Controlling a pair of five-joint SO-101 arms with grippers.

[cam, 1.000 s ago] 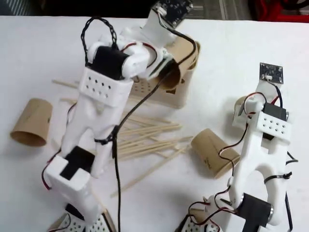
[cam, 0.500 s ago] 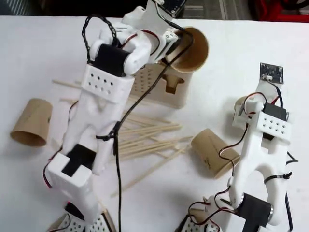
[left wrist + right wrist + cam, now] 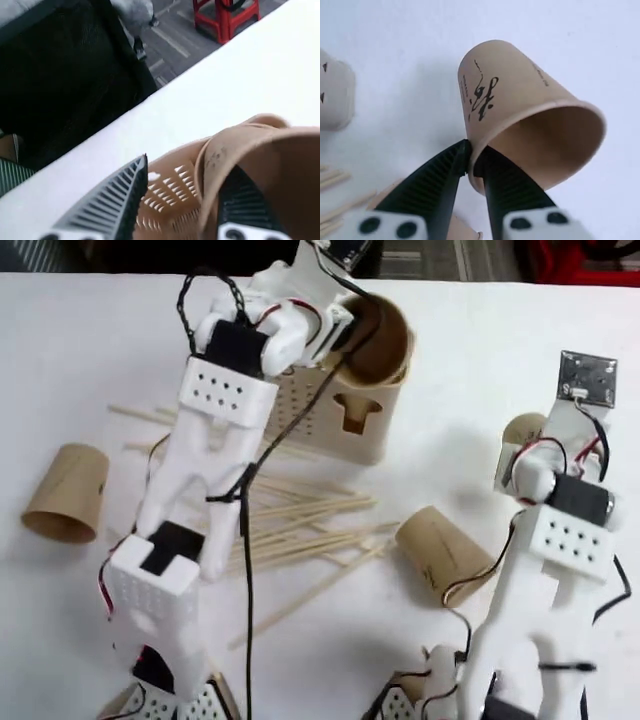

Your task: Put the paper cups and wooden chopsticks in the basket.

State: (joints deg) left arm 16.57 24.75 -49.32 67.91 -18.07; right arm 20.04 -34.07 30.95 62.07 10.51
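1. Writing first: the right cup [image 3: 510, 95] has dark brush-style script and a line of small print down its side. I can't make it out at this angle.
2. The right jaws are pinched onto that cup's rim, one finger inside and one outside. The cup is tilted over the white bench [image 3: 500, 330].
3. The left jaws are spread. One finger is inside the left cup [image 3: 390, 340], and the other stands off its outer wall with a gap. The cup sits tilted at the far corner of the basket [image 3: 385, 435], right under the jaws.
4. The middle cup [image 3: 445, 552] lies on its side, back from the right jaws toward that arm's base. The outer cup [image 3: 65, 492] lies well off past the left arm [image 3: 200, 460]. The chopsticks [image 3: 310, 525] are scattered between the arms, partly hidden by the left arm and its black cable [image 3: 245, 570].
5. Past the left jaws, beyond the bench edge, there's grey floor [image 3: 175, 40] and a red stool [image 3: 227, 12].
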